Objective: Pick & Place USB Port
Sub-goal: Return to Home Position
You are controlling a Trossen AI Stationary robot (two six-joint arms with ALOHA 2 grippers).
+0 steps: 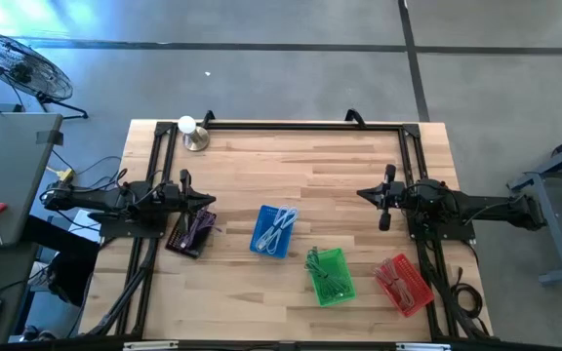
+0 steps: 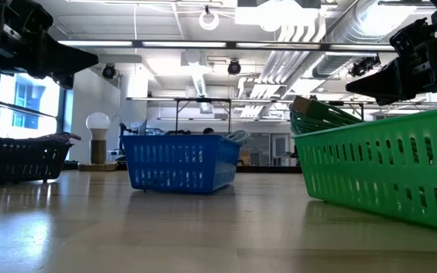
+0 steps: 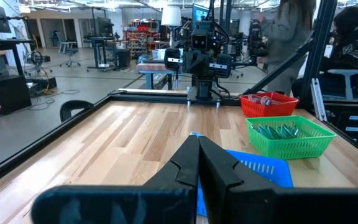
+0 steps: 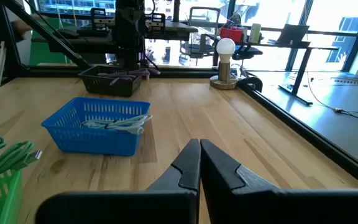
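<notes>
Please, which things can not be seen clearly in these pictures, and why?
Red bin: missing from the low view, where the green bin fills the right side and runs off the edge.
Cable in the black bin: plugs too small in the high view, behind the bin wall in the right wrist view.
Red bin's cable: plugs too small in the high and left wrist views.

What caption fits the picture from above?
Cables sorted into black bin, blue bin, green bin, red bin; left tool, right tool shut.

Cables (image 1: 279, 226) in bins (image 1: 259, 242) on table (image 1: 291, 166)
</notes>
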